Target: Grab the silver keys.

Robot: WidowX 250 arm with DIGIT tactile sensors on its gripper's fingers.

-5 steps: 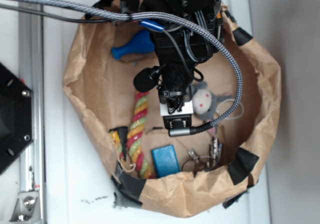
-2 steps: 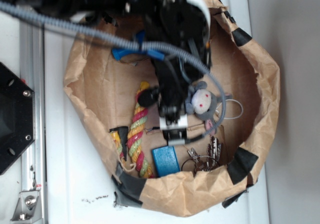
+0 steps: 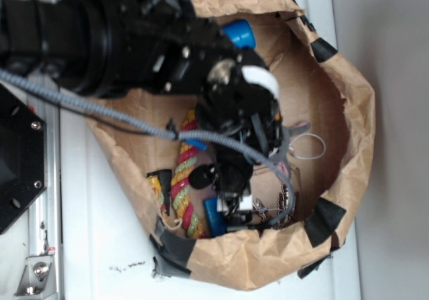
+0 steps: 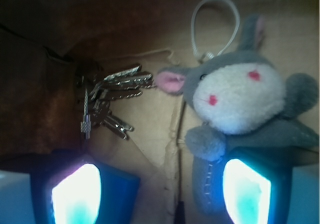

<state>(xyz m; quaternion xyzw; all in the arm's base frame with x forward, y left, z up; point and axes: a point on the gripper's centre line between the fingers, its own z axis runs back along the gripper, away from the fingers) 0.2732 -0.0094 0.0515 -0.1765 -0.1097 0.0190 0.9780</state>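
Note:
The silver keys [image 4: 107, 96] are a small bunch on wire rings, lying on the cardboard floor of the paper bag [image 3: 348, 112], close to its dark wall. In the wrist view they are ahead and to the left of my gripper [image 4: 160, 196], apart from it. The gripper is open, its two fingers [image 4: 75, 194] glow blue-white, and bare cardboard, a corner of the blue block and part of the plush mouse show between them. In the exterior view the keys [image 3: 278, 203] lie just right of the gripper [image 3: 240, 213], near the bag's front wall.
A grey plush mouse [image 4: 240, 99] with a white loop [image 4: 215, 21] lies right of the keys, its body against my right finger. A blue block [image 3: 213, 216] and a twisted rope toy [image 3: 179, 186] sit left of the gripper. A blue object [image 3: 239, 32] lies at the back.
The arm has swung down and toward the bag's front wall. The gripper moved from beside the mouse to just left of the keys, and the arm now covers the mouse in the exterior view.

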